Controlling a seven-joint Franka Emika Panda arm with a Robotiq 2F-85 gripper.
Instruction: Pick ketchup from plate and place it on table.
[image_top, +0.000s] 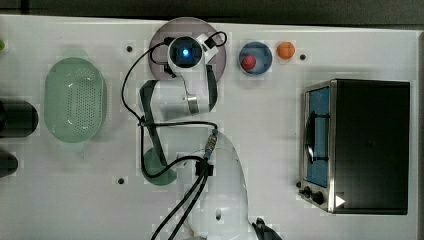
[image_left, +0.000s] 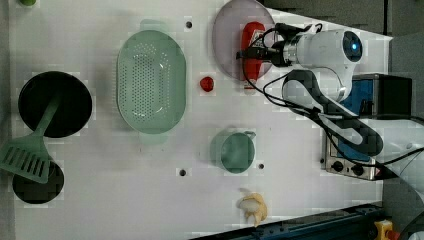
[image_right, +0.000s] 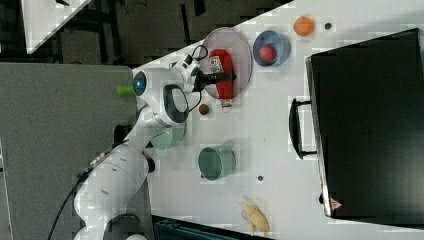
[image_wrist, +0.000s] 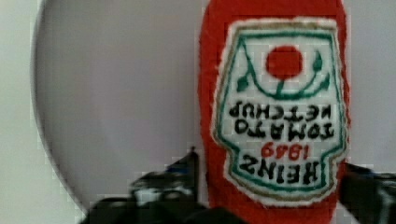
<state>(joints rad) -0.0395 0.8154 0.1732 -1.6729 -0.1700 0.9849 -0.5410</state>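
Now, claw (image_wrist: 271, 186) astride ketchup (image_wrist: 273, 116), on plate (image_wrist: 116, 107)

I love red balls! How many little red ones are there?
2. One red ball sits in the blue dish; another lies on the table between the plate and the green basket. The arm could hide more.

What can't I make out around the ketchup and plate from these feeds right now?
- Top view: the ketchup is hidden under the arm's wrist; just the plate rim shows.
- Wrist view: the ketchup is cut off by the frame edges, so neither its cap nor its base shows.
- Left view: the tool overlaps the ketchup; contact cannot be told.
- Right view: the arm hides part of the green basket.
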